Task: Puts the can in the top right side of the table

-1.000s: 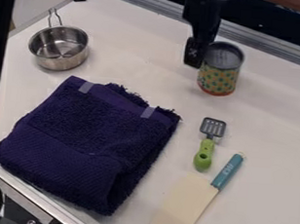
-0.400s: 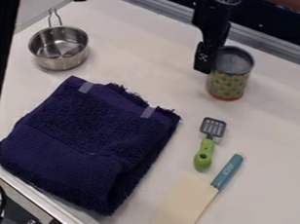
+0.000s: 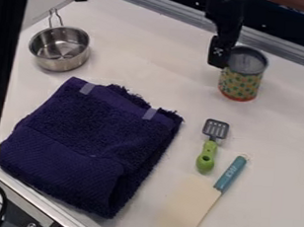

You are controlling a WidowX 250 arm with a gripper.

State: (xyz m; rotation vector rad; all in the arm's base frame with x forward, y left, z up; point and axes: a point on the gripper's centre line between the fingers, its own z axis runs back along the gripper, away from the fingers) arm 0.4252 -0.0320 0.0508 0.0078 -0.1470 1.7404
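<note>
The black gripper point(image 3: 221, 52) hangs at the upper right, against the left side of the can, and is shut on it. Patterned in green and yellow with a red-orange bottom edge, the can point(image 3: 241, 82) stands upright, its grey round top facing the camera. Part of the can's upper left is covered by the gripper, and the far side of the grip is hidden. Under both lies the white table point(image 3: 288, 141).
A metal pot point(image 3: 59, 49) stands at the upper left, and a folded purple towel point(image 3: 89, 145) covers the lower left. Below the can lie a green-handled spatula point(image 3: 207, 152) and a teal-handled cream cleaver point(image 3: 188, 206). A metal rail point(image 3: 285, 49) runs along the far edge.
The gripper and the can have moved together to the right; the can first came slightly down in the view, then slightly up. The other objects have stayed put.
</note>
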